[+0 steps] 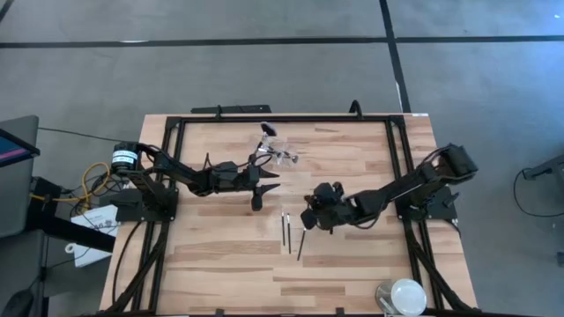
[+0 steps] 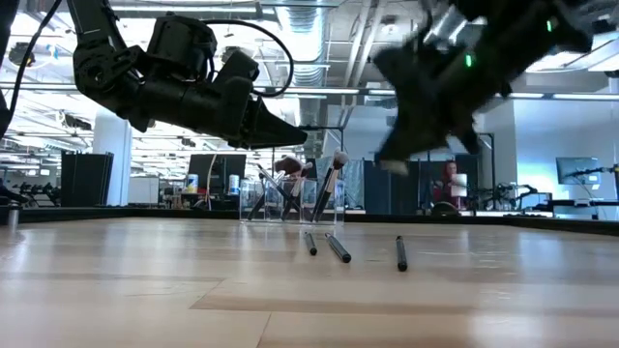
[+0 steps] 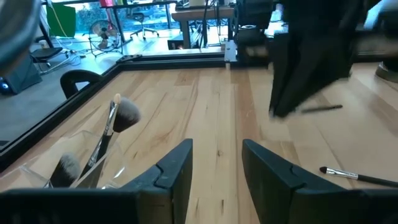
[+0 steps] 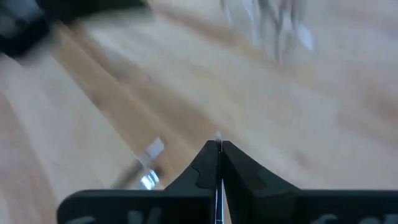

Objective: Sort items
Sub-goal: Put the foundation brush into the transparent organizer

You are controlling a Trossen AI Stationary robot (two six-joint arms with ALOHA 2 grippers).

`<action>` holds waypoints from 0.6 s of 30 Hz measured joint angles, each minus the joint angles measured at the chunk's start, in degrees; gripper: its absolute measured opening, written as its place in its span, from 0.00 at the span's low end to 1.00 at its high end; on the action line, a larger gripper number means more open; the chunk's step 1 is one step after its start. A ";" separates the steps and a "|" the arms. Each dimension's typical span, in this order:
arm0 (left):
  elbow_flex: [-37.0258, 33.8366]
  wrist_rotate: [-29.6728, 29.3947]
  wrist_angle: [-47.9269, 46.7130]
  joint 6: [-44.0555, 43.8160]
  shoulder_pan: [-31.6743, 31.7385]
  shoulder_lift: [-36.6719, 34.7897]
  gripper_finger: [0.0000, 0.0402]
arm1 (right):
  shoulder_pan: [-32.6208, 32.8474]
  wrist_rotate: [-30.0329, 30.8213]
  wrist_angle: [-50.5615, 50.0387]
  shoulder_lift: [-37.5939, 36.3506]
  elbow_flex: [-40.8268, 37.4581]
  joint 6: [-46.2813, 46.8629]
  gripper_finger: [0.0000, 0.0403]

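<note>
Lying on pale wood table (image 1: 352, 264): three slim black-handled makeup brushes (image 1: 285, 227). Right gripper (image 1: 306, 217) above them, fingers pinched on a thin brush (image 4: 217, 180), mostly hidden. Left gripper (image 1: 264, 187) spread, holding nothing. Farther back, clear plastic holder (image 2: 290, 201) with fluffy brushes (image 2: 334, 184), count unclear.

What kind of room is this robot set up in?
Probably an open lab or office workspace: monitors and a seated person show beyond the table, with exposed ceiling ducts and an office chair.
</note>
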 joint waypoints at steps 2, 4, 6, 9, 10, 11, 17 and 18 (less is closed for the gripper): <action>0.00 0.01 0.19 -0.01 0.00 0.00 0.34 | -0.48 3.22 2.09 -2.78 0.07 -6.91 0.01; 0.00 -0.02 0.24 -0.01 0.00 0.00 0.34 | -1.38 7.84 7.12 -4.83 0.07 -16.99 0.01; 0.00 -0.01 0.28 -0.01 0.00 0.00 0.34 | -2.69 12.33 15.53 -6.40 0.08 -30.34 0.01; 0.00 0.01 0.35 -0.01 0.00 0.00 0.34 | -5.70 12.54 32.20 -6.82 0.11 -53.69 0.00; 0.00 0.01 0.35 -0.01 0.00 0.00 0.34 | -7.11 10.55 38.35 -6.24 0.11 -60.45 0.00; 0.00 0.00 0.35 -0.01 0.00 0.00 0.34 | -8.72 7.29 44.36 -5.46 0.15 -66.04 0.00; 0.00 0.00 0.35 -0.01 0.00 0.00 0.34 | -21.00 -13.22 63.29 1.58 0.18 -76.47 0.00; 0.00 0.00 0.35 -0.01 0.00 0.00 0.34 | -23.29 -17.14 64.86 3.00 0.18 -75.98 0.00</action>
